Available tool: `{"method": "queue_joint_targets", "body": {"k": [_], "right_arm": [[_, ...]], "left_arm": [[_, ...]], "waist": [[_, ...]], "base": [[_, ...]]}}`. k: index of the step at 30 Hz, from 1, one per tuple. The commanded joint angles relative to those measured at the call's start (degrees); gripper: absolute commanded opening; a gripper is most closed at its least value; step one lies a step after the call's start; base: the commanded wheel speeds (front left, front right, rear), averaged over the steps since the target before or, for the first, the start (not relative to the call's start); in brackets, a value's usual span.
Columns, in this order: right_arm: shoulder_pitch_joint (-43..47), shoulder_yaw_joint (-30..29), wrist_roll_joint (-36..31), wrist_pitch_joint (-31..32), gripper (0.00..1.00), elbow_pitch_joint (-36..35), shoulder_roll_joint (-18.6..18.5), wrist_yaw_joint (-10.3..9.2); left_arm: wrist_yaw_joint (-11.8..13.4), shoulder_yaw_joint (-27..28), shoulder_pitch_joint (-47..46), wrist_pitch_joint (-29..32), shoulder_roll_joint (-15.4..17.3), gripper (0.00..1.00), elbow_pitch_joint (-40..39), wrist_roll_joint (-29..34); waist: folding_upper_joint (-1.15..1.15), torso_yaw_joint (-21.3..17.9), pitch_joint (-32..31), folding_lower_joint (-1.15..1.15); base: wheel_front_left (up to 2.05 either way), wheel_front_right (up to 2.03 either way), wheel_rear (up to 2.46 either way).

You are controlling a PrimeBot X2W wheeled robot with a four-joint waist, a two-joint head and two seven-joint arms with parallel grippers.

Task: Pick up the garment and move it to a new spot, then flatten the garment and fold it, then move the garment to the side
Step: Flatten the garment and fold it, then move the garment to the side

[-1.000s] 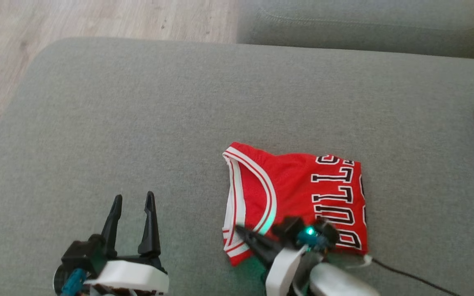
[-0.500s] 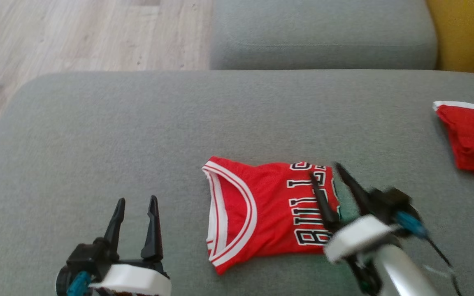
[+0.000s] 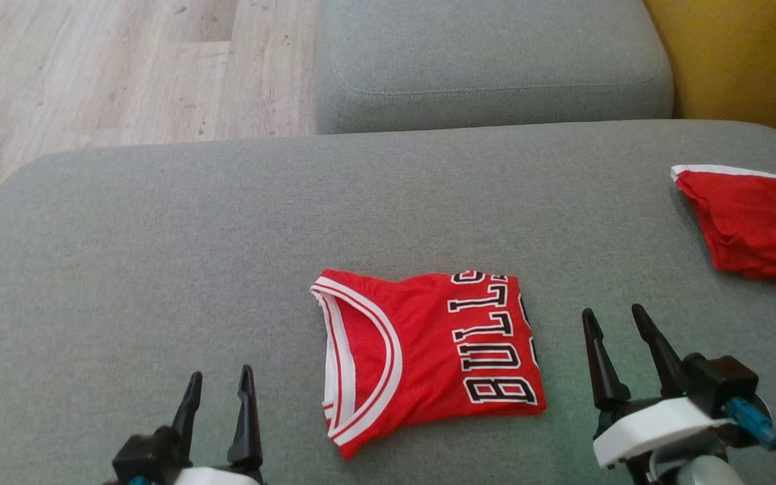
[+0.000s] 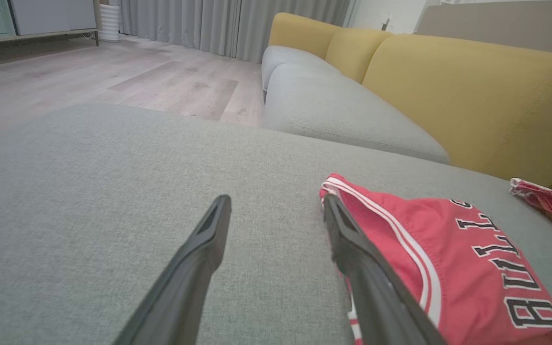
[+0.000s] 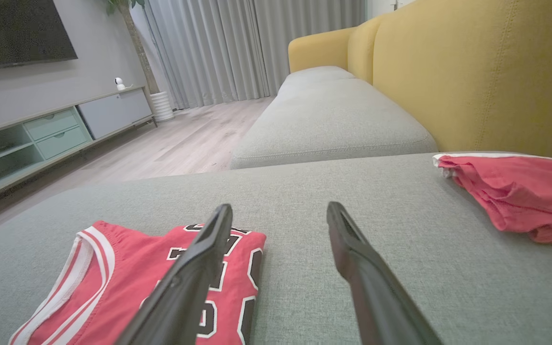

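Grey cushion is carrying the folded red jersey, which is lying flat near its front middle. Just left of it the left gripper is hovering, fingers spread and holding nothing. Just right of it the right gripper is hovering, jaws likewise parted and empty. Another red garment is lying well apart at the far right, near the yellow backrest.

On the seat cushion, near middle: jersey, between left gripper and right gripper. Another garment far right. Second cushion behind; floor far left.
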Motion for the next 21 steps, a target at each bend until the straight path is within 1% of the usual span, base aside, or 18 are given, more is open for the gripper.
{"method": "queue_joint_targets", "body": {"k": [1, 11, 21], "right_arm": [[-1.3, 0.9, 0.1, 0.4, 1.0, -2.9, -0.2, -0.04], [0.0, 0.4, -0.2, 1.7, 1.0, -4.1, -0.2, -0.04], [0.0, -0.1, -0.4, 2.6, 1.0, -3.6, -0.2, -0.04]], "left_arm": [[-0.1, 2.6, -1.4, -0.5, 0.6, 1.0, -1.3, -0.1], [0.1, 2.5, -1.3, -0.6, 0.8, 1.0, -0.8, 0.6], [0.2, 2.3, -1.9, -0.6, 1.0, 1.0, -1.1, 0.6]], "waist": [[0.0, 0.0, 0.0, 0.01], [0.0, 0.5, -0.2, 0.01], [0.0, 1.0, 0.1, 0.01]], "base": [[0.0, 0.0, 0.0], [0.0, 0.0, 0.0], [0.0, 0.0, 0.0]]}}
